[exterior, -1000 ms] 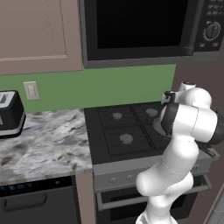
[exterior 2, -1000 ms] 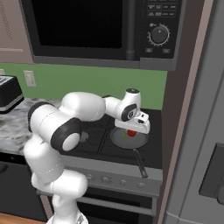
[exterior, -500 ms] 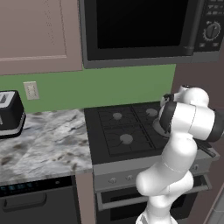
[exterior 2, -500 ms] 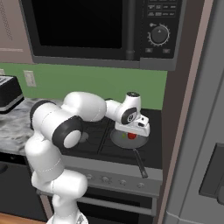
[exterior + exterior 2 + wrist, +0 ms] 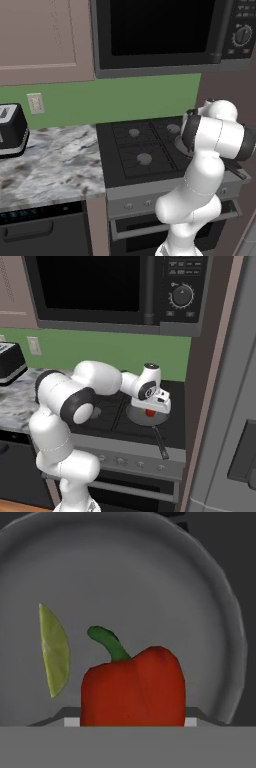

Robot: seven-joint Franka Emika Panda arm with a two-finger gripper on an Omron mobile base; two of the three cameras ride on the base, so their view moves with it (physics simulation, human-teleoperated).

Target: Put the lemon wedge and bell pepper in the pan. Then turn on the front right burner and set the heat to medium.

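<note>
Red bell pepper (image 5: 133,688) hangs just over the pan (image 5: 150,572) w/ lemon wedge (image 5: 54,649) inside at its left; gripper (image 5: 156,404) prob. clamping it, can't confirm; glossy, firm, slippery, so grip mid-body.

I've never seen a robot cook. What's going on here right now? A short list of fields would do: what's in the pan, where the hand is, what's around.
pan: round grey metal, on the right side of the stove, handle toward the front
lemon wedge: lying in the pan, beside the pepper
bell pepper: red, green stem, over the pan right by the hand; held or released, cannot tell
gripper: low over the pan
microwave: above the stove
toaster: on the counter to the left
</note>
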